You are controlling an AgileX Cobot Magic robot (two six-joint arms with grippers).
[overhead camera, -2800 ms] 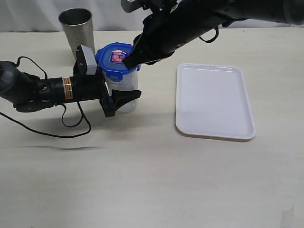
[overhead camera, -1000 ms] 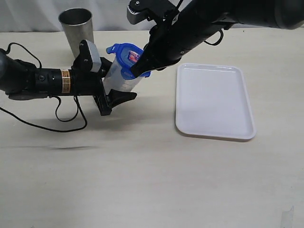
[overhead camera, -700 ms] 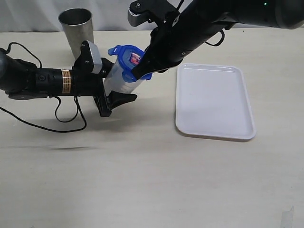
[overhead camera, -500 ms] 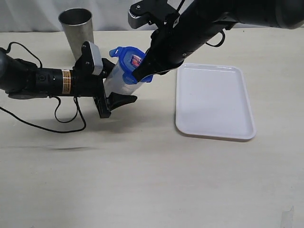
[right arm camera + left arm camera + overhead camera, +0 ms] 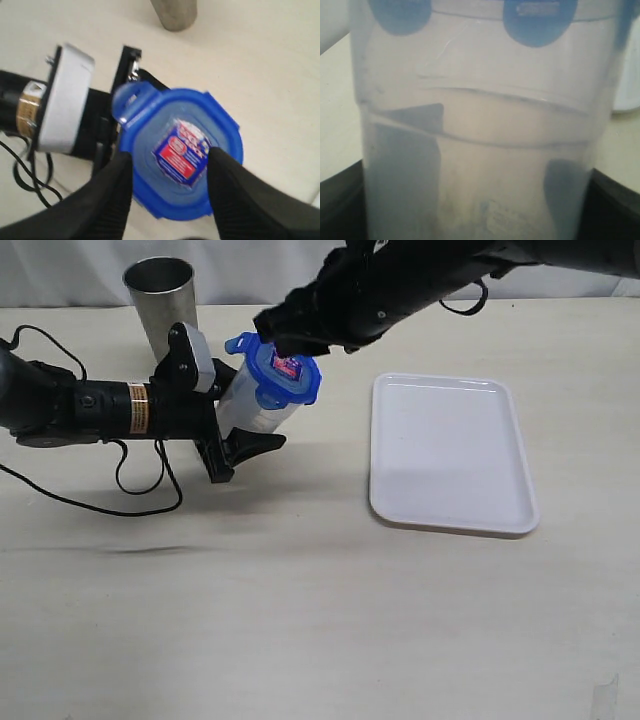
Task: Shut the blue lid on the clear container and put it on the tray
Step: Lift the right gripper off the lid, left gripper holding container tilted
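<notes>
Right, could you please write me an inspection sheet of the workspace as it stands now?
Surface: beige table.
Job's things: blue lid sits on the clear container, one flap sticking up; container tilted toward the empty white tray.
Clutter: metal cup, upright behind the left arm.
Grippers: left gripper clamps the container; right gripper open over the lid.
Cables: black cable loops on the table.
Surroundings: pale backdrop, nothing else seen.

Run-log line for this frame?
left gripper: shut on clear container, tilted | right gripper: open, over blue lid | lid: on container, one flap sticking out | tray: container not on it
</notes>
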